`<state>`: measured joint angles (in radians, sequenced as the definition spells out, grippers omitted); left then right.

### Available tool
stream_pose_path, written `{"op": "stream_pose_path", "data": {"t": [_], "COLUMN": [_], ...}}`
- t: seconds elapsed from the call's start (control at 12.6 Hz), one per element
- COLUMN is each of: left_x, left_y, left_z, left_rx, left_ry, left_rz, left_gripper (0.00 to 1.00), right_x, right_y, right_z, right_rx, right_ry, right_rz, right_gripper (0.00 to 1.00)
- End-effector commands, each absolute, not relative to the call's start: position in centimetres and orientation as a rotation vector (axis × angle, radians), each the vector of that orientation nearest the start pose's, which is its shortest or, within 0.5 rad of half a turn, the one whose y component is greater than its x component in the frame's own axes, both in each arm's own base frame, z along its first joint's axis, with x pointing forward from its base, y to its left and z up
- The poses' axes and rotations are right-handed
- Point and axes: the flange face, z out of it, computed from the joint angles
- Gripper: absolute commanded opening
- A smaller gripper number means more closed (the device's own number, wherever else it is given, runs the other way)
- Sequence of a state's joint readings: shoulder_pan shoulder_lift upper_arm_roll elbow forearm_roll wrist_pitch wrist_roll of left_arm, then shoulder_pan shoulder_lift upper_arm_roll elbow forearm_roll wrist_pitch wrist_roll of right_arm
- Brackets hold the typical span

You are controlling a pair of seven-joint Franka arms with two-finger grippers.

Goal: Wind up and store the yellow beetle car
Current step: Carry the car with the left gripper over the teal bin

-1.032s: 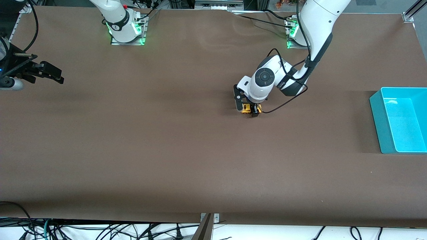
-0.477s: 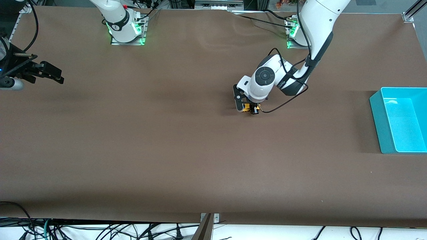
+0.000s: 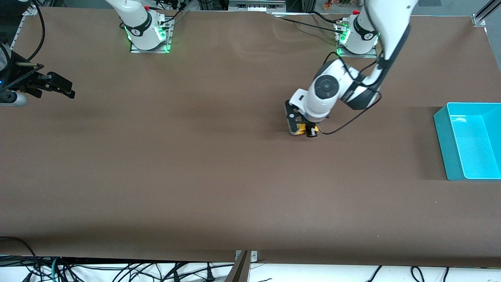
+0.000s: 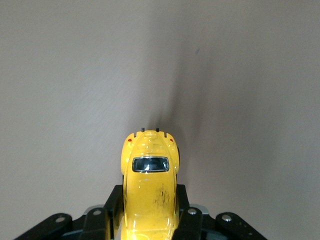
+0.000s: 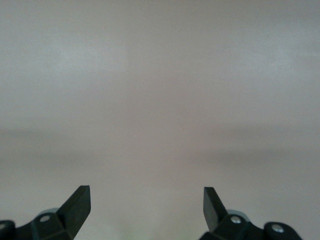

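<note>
The yellow beetle car (image 3: 301,129) is a tiny rounded toy with dark windows, held above the brown table near its middle, toward the left arm's end. My left gripper (image 3: 302,129) is shut on it, a black finger on each flank. The left wrist view shows the car (image 4: 150,185) between the fingers (image 4: 113,205), its roof and window facing the camera. My right gripper (image 3: 58,87) waits at the right arm's end of the table; the right wrist view shows the right gripper (image 5: 146,202) open and empty over bare table.
A teal bin (image 3: 469,141), open and empty, stands at the left arm's end of the table. Brown table surface (image 3: 195,164) spreads around the car. A black cable (image 3: 344,123) loops from the left wrist.
My left gripper has moved toward the left arm's end of the table with the car in its grip. The right arm has not moved.
</note>
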<state>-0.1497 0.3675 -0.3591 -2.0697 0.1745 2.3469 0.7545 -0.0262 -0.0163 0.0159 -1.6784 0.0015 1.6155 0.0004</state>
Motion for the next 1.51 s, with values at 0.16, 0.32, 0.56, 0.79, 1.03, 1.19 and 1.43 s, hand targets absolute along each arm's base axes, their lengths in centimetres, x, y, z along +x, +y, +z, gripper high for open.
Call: {"op": "stream_pose_path", "data": {"t": [0.16,0.32,0.56,0.79,1.03,1.19,1.43], "left_x": [55.9,58.1,59.2,59.1,58.1,57.0,54.9], "left_y": [-15.4,-8.8,2.8,15.5,23.3,29.0,36.2], "left_z": [31.3,33.1,34.6,34.3,37.4,37.9,35.2], "left_rx": [-2.458,-2.422,-2.408,-2.359,-2.323,-2.282,-2.312], "left_ry": [2.075,2.151,2.212,2.285,2.284,2.276,2.262], "left_rz": [0.100,0.121,0.124,0.044,0.074,0.096,0.048], "left_gripper": [0.00,0.00,0.00,0.00,0.00,0.00,0.00], "right_x": [54.8,54.9,54.9,54.9,55.0,55.0,55.0], "right_y": [-0.7,-0.7,-0.7,-0.8,-0.8,-0.8,-1.0], "right_z": [58.8,58.8,58.7,58.7,58.8,58.7,58.8], "right_rx": [-3.126,-3.126,-3.126,-3.125,-3.127,-3.132,-3.133], "right_ry": [0.040,0.040,0.040,0.042,0.040,0.040,0.044], "right_rz": [0.065,0.060,0.067,0.067,0.058,0.060,0.060], "right_gripper": [1.00,1.00,1.00,1.00,1.00,1.00,1.00]}}
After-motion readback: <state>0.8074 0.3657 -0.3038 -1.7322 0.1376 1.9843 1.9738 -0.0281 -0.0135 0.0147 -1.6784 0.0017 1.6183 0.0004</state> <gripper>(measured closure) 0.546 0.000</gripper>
